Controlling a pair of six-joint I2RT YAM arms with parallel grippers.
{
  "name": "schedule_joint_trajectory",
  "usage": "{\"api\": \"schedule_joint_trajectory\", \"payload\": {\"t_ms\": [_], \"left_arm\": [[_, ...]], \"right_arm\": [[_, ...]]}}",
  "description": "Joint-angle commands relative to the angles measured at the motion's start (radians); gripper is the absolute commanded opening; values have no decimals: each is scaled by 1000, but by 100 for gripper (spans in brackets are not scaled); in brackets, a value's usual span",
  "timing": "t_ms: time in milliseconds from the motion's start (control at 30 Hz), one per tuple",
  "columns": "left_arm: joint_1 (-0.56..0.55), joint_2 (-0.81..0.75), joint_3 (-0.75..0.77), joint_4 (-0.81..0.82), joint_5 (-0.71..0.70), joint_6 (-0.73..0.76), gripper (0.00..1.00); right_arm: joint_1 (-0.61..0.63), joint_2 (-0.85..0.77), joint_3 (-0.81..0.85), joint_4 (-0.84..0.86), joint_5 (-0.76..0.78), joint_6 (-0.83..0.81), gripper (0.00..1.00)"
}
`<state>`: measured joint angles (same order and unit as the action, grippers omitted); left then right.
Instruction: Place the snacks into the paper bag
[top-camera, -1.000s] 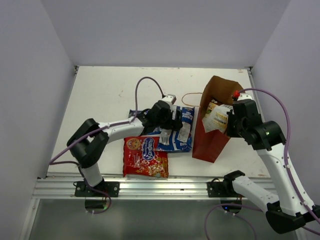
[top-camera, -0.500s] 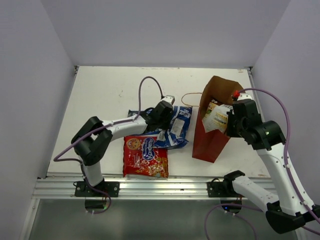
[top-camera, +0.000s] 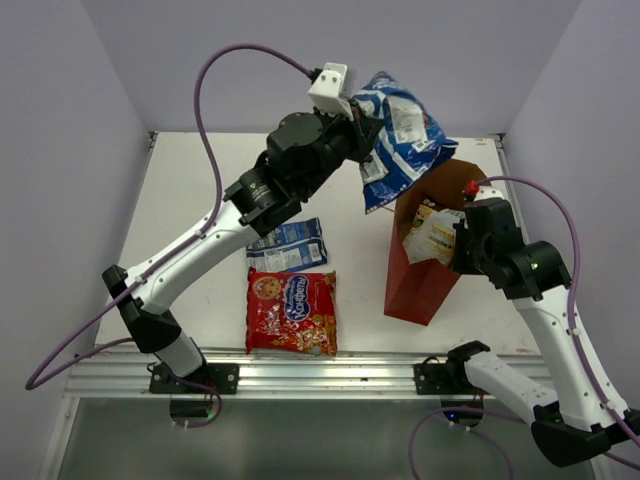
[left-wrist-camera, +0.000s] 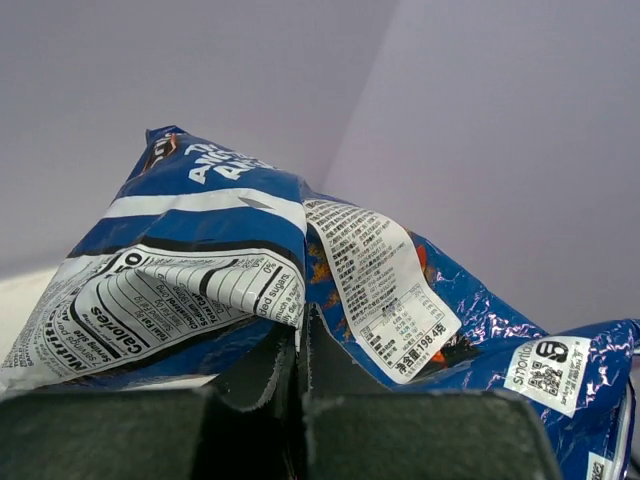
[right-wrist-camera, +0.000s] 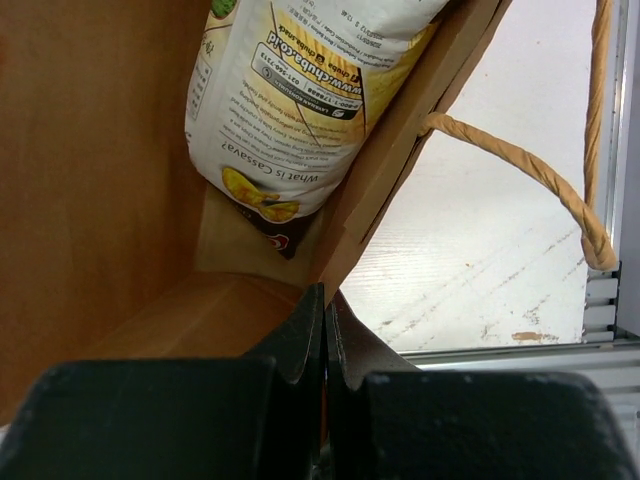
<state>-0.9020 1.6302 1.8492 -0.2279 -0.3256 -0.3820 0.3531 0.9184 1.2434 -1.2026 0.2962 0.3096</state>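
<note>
raised pack (top-camera: 400, 140): glossy blue foil, white band, black-on-white nutrition panel. second pack (top-camera: 288, 245): same blue/white. cookie pack (top-camera: 291, 312): red, blue-white logo, tan cookie prints. paper bag (top-camera: 412, 290): reddish-brown; twine handle (right-wrist-camera: 520, 170) tan. chip bag (right-wrist-camera: 300, 90): white, yellow chip graphics, brown bottom. table (top-camera: 190, 190): plain white.

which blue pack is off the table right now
The blue pack pinched in the left gripper, high beside the bag; the other blue pack lies on the table.
</note>
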Motion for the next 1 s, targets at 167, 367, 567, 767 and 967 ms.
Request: {"api": "schedule_joint_trajectory", "payload": {"t_ms": [167,367,567,767,967], "left_arm": [[-78,137,114,303,370,-3,0],[-51,342,205,392,744,-182,0],[-26,398,187,395,792,-262,0],[0,347,56,276,642,-244,0],[2,332,58,208,576,-236,64]], "right_arm": [[1,-4,31,17,-3,-18,0],[1,-4,37,12,-3,-20,0],[1,-12,37,11,-3,-20,0],[3,-6,33,15,-8,-23,0],[1,0,27,26,-23,-23,0]]}}
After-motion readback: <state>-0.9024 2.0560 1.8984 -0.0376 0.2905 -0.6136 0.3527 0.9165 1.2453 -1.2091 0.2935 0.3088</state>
